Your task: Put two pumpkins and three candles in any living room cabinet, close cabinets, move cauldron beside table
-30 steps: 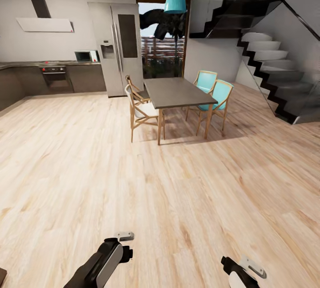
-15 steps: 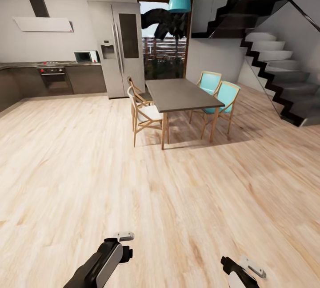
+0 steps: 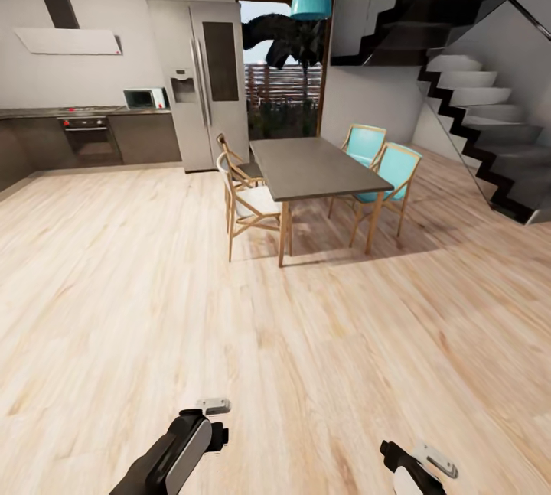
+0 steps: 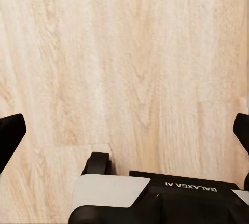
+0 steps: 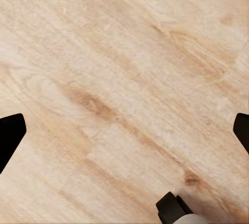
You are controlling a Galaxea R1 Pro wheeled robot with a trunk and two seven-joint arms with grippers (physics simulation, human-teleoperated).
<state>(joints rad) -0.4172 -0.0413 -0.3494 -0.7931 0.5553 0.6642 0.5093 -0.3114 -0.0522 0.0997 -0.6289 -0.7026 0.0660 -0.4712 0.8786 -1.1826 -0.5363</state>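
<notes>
I am on bare pale wood floor (image 3: pixel 229 342) in an open kitchen and dining area. The pumpkins, candles, cabinet and cauldron are out of view. My left arm (image 3: pixel 180 449) and right arm (image 3: pixel 409 468) hang low at the bottom of the head view. In the left wrist view my left gripper (image 4: pixel 124 130) is open, its black fingertips (image 4: pixel 10 136) far apart over plain floorboards. My right gripper (image 5: pixel 124 130) is open too, with floor alone between its fingertips (image 5: pixel 10 133).
A grey dining table (image 3: pixel 314 166) stands ahead with wooden chairs (image 3: pixel 245 200) on its left and teal chairs (image 3: pixel 390 170) on its right. A steel fridge (image 3: pixel 203 82) and dark kitchen counter (image 3: pixel 76 131) line the back wall. Black stairs (image 3: pixel 482 120) rise at the right.
The whole view has shifted: the dining table and stairs sit slightly further right and nearer, so the camera has moved. Both arms hold the same pose.
</notes>
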